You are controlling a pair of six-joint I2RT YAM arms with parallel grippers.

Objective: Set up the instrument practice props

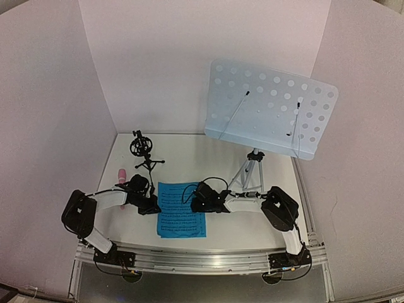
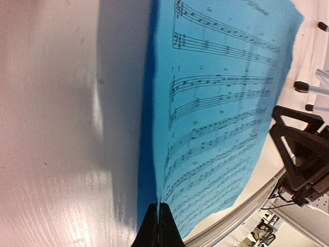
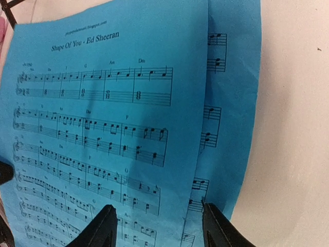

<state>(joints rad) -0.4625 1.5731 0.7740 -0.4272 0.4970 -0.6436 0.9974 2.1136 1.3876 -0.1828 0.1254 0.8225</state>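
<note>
Two blue sheet-music pages (image 1: 182,211) lie at 6 o'clock on the table (image 1: 189,151), between the two arms. The left gripper (image 2: 159,213) sits at 9 o'clock of the pages. It is squeezed tight shut, and it looks like it nips their thin edge. The right gripper (image 3: 157,226) is at 2 o'clock of them, with its fingers apart and holding nothing. The paper is thin and floppy, so it could slide out of the nip, tear, or fold if it is pulled fast. Both pages might come up stuck together, or just one. The right arm is close to the legs of the music stand (image 1: 271,107) at 2 o'clock, so a big swing could knock it over. The top page says "Shape Of You - Ed Sheeran"; the tiny line above it is too small to read
</note>
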